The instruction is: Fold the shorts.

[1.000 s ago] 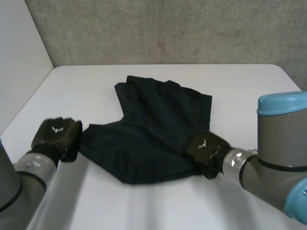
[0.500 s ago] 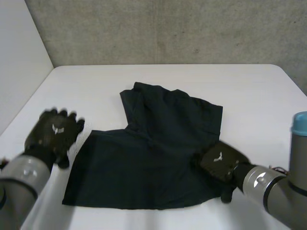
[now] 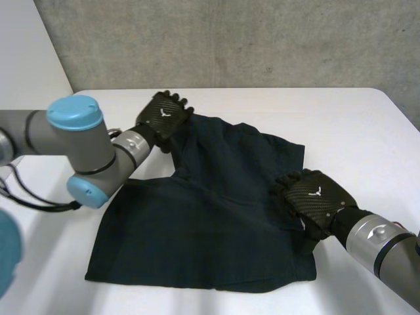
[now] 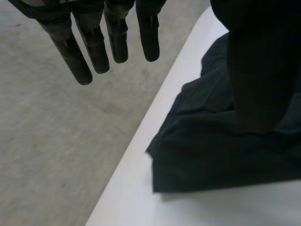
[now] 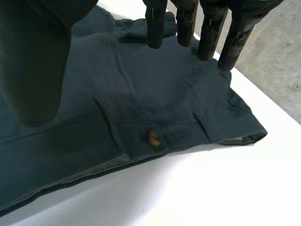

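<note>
One white table (image 3: 354,125), set against a grey concrete wall (image 3: 230,39).

One pair of dark shorts (image 3: 210,216), spread flat about the middle of the table. Wider end toward the near edge, narrower end toward the wall. Light wrinkles across the middle.

Two arms, grey joints with light-blue caps. Left arm (image 3: 85,147) reaching in from the left side toward the far end of the cloth. Right arm (image 3: 384,243) entering from the near right corner.

Left hand (image 3: 164,117) at the far left corner of the shorts. Fingers (image 4: 96,44) straight and slightly spread, thumb held apart above the cloth, nothing grasped. Contact with the cloth not determinable.

Right hand (image 3: 316,200) over the right edge of the shorts, by the waistband. Fingers (image 5: 155,28) straight and side by side, thumb well apart, nothing grasped. Touching or hovering not determinable.

One waistband (image 5: 70,160), lying along the cloth's edge under the right palm, bare table just beside it.

Two belt loops (image 5: 106,120), stitched across the waistband.

One small round button (image 5: 153,137), on the waistband between the loops.
</note>
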Robot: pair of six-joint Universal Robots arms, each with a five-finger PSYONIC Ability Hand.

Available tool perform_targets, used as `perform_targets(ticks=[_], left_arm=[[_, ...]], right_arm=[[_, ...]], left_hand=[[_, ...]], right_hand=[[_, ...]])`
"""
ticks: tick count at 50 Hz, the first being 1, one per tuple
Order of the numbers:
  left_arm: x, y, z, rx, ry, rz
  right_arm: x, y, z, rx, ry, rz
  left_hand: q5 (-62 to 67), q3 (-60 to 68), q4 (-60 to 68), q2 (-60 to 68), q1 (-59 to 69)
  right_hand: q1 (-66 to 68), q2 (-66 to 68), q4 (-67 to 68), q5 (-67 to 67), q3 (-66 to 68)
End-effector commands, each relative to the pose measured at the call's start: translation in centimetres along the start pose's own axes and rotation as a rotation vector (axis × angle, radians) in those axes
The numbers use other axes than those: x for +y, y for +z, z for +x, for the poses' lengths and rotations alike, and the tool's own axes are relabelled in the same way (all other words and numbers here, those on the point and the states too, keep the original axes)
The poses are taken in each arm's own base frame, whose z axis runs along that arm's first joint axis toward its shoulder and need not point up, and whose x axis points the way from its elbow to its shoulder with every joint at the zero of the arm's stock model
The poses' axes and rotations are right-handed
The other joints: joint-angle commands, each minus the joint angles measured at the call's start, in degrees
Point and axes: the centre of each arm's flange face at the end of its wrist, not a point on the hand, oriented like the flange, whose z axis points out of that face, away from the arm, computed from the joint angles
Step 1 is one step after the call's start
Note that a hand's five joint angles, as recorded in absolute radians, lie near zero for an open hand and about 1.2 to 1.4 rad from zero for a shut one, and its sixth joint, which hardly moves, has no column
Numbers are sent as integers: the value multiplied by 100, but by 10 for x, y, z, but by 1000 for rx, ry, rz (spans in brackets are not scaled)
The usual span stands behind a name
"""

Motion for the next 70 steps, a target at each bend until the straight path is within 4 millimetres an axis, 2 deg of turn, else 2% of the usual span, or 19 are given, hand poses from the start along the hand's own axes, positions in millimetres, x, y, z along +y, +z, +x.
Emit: perform_targets(ticks=[1, 9, 12, 13, 14, 17, 18, 23, 27, 31, 34, 35, 37, 38, 39, 44, 48, 53, 70], left_arm=[[26, 32, 11, 79, -19, 22], [50, 51, 20, 99, -27, 5], [54, 53, 23, 115, -33, 3], [55, 54, 24, 119, -33, 5], [57, 54, 27, 130, -36, 8], [57, 55, 28, 134, -37, 13], [57, 55, 27, 124, -33, 9], [55, 56, 17, 38, -21, -43], [44, 53, 0, -65, -8, -101], [42, 43, -2, -51, -34, -152], [28, 33, -7, -33, -60, -159], [25, 28, -7, -22, -89, -169], [20, 21, -4, -11, -134, -173], [11, 15, -7, -19, -179, -161], [3, 10, -11, -35, -216, -139], [-21, -7, -22, -96, -277, -38], [-46, -32, -32, -162, -262, 71], [-62, -49, -35, -188, -246, 123], [-60, -55, -29, -169, -247, 99]], right_arm=[[9, 4, -4, -48, 21, -15], [14, 5, -1, -46, 36, -30], [15, 5, 1, -39, 39, -32], [15, 5, 1, -39, 39, -32], [15, 5, 1, -38, 40, -33], [15, 6, 1, -40, 38, -34], [16, 6, 1, -39, 39, -35], [18, 7, 0, -45, 40, -42], [18, 7, -1, -48, 40, -44], [18, 7, -1, -48, 39, -42], [18, 7, -1, -48, 40, -41], [18, 7, 0, -43, 42, -38], [18, 8, 1, -38, 41, -33], [18, 10, 2, -29, 34, -21], [18, 10, 2, -25, 32, -18], [19, 12, 2, -7, 17, 10], [21, 13, 1, 2, 26, 25], [20, 13, -1, -5, 61, 30], [22, 13, 0, 3, 67, 21]], left_hand=[[550, 471, 527, 512, 352], [1239, 1160, 1216, 1201, 1041], [1978, 1899, 1954, 1940, 1780], [2346, 2267, 2323, 2308, 2148], [3399, 3320, 3376, 3361, 3201], [4801, 4721, 4777, 4762, 4603], [6022, 5942, 5998, 5983, 5824], [6099, 6020, 6076, 6061, 5901], [6099, 6020, 6076, 6061, 5901], [6099, 6020, 6076, 6061, 5901], [6099, 6020, 6076, 6061, 5901], [4269, 4190, 4246, 4231, 4071], [1640, 1560, 1616, 1602, 1442], [-105, -184, -128, -143, -303], [-355, -435, -379, -394, -553], [-492, -571, -516, -530, -690], [-694, -774, -718, -733, -892], [-694, -774, -718, -733, -892], [-627, -707, -651, -666, -825]], right_hand=[[-182, -273, -373, -422, -218], [-182, -273, -373, -422, -218], [-182, -273, -373, -422, -218], [-182, -273, -373, -422, -218], [-182, -273, -373, -422, -218], [-182, -273, -373, -422, -218], [-182, -273, -373, -422, -218], [-182, -273, -373, -422, -218], [-182, -273, -373, -422, -218], [-182, -273, -373, -422, -218], [-182, -273, -373, -422, -218], [-182, -273, -373, -422, -218], [-182, -273, -373, -422, -218], [-182, -273, -373, -422, -218], [-182, -273, -373, -422, -218], [-182, -273, -373, -422, -218], [-182, -273, -373, -422, -218], [-182, -273, -373, -422, -218], [-182, -273, -373, -422, -218]])
